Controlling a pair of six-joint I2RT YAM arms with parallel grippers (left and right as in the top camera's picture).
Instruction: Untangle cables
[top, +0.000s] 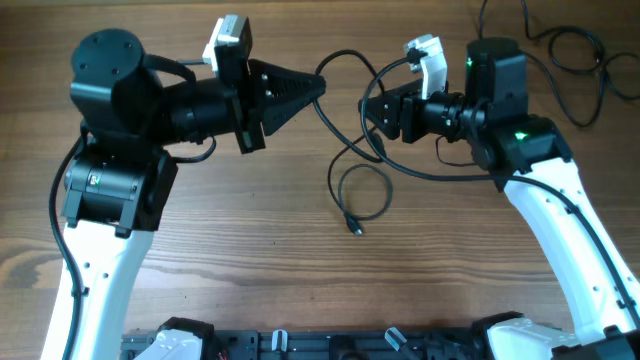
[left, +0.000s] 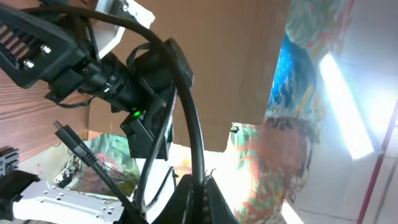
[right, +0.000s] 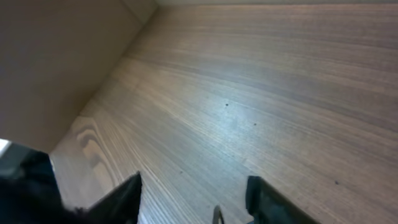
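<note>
Several thin black cables hang between my two grippers. One strand arcs (top: 346, 54) from my left gripper (top: 318, 88) toward the right arm. Other strands drop into a loop above the table, ending in a small plug (top: 355, 228). The left gripper is raised, points right and is shut on a cable. In the left wrist view that cable (left: 198, 137) rises straight out of the closed left gripper (left: 202, 190), and a plug end (left: 62, 130) dangles at the left. My right gripper (top: 366, 108) faces left among the strands; in the right wrist view it (right: 196, 196) stands open over bare wood.
The wooden table (top: 250, 260) spreads below both arms. Thicker black wires (top: 565, 45) lie at the back right, behind the right arm. A black rail (top: 330, 345) runs along the front edge. A brown cardboard wall (right: 56, 62) borders the table in the right wrist view.
</note>
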